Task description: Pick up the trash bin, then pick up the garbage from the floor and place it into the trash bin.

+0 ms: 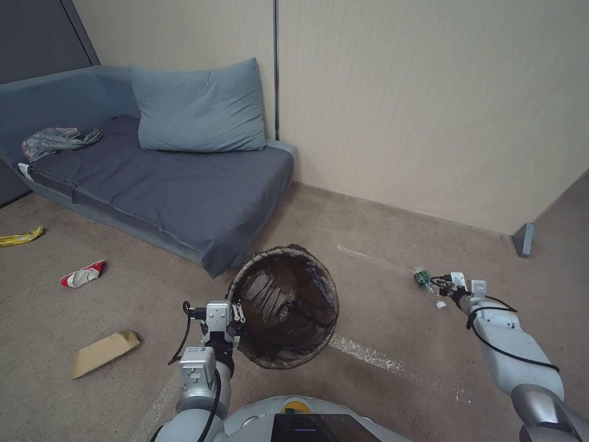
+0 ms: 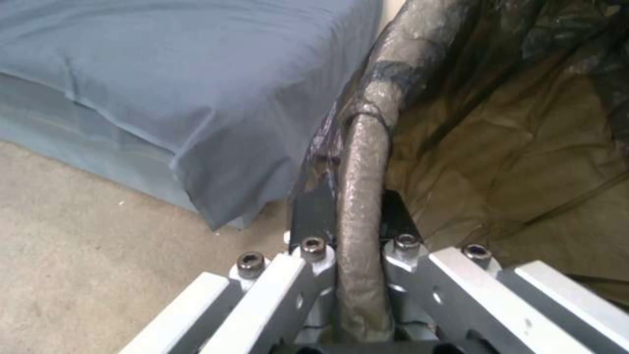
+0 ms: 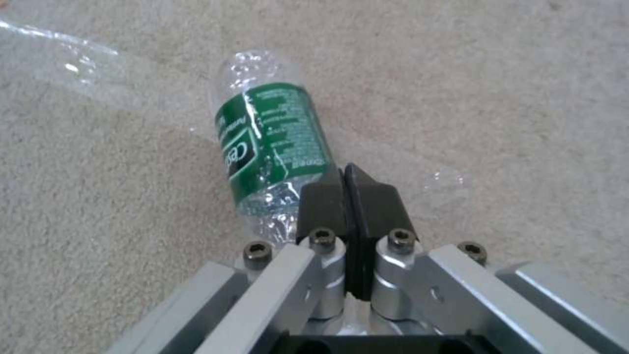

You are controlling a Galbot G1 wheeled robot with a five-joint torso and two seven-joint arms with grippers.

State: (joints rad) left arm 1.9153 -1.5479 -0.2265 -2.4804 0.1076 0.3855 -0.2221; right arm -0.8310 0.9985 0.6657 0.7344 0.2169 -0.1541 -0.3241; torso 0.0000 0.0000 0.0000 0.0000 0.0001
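Observation:
The trash bin (image 1: pixel 288 307), a round bucket with a dark liner bag over its rim, hangs tilted above the carpet, its mouth facing me. My left gripper (image 1: pixel 236 319) is shut on its rim (image 2: pixel 367 147), one finger on each side. My right gripper (image 1: pixel 440 283), low over the carpet on the right, is shut at the crushed end of a clear bottle with a green label (image 3: pixel 269 137) (image 1: pixel 422 279). More garbage lies on the left floor: a tan paper bag (image 1: pixel 103 353), a red-and-white wrapper (image 1: pixel 83 274) and a yellow packet (image 1: pixel 20 237).
A grey-blue sofa (image 1: pixel 184 190) with a pillow (image 1: pixel 199 107) fills the back left, with a grey plastic bag (image 1: pixel 58 140) on it. Its corner sits close behind the bin. A beige wall runs behind, and clear tape strips (image 1: pixel 368 356) cross the carpet.

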